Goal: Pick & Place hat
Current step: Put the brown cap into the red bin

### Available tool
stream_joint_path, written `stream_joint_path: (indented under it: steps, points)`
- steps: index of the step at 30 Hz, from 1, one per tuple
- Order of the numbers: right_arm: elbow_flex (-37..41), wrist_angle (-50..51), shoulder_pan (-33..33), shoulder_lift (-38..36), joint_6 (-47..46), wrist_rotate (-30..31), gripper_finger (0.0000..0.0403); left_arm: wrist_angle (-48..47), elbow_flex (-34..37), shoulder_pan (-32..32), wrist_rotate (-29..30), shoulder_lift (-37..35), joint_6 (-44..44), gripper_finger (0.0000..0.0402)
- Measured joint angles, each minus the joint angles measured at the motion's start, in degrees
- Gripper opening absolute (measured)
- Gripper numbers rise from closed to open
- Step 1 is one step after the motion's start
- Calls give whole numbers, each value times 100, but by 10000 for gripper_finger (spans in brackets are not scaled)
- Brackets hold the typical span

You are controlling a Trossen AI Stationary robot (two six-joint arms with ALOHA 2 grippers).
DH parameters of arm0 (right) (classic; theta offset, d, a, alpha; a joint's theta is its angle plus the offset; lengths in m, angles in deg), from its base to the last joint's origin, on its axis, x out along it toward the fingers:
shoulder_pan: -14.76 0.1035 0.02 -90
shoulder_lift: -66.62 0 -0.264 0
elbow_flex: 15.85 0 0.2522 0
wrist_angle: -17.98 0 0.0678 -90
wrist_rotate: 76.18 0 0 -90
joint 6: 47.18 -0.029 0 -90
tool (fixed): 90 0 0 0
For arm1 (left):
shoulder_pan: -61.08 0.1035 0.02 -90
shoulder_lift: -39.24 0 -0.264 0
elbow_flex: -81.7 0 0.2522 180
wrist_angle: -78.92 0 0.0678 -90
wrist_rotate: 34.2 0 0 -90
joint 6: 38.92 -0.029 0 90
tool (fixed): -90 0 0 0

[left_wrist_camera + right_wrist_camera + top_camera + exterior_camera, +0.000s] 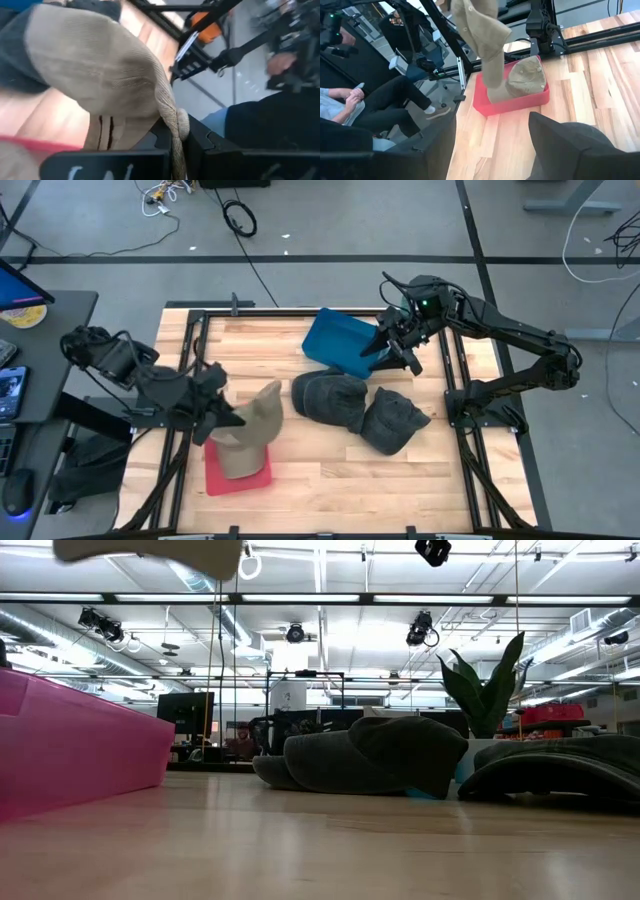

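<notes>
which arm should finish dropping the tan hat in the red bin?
Left. Its end effector already grips the tan hat above the red bin. The right end effector is far across the table, by the blue bin.

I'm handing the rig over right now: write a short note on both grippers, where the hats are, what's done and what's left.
Left gripper: shut on the tan hat, held above the red bin.
Right gripper: at the blue bin; fingers part open.
Done: one tan hat in bin.
Left: release the held one; two dark hats lie mid-table.
</notes>
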Motion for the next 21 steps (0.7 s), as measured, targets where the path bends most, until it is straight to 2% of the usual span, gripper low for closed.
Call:
stream_joint_path:
  steps: [4,10,14,21]
  points:
    - [0,-12,-2,2,9,5,251,-699,5,-270,-126,23,444,19]
    - [0,-95,0,5,-10,5,251,-1018,36,-573,-102,21,811,19]
    - [0,-226,-2,13,-32,3,251,-796,525,-783,-89,-49,1117,19]
    - [0,-336,-2,46,-117,4,251,445,1820,-1101,-101,-275,1322,19]
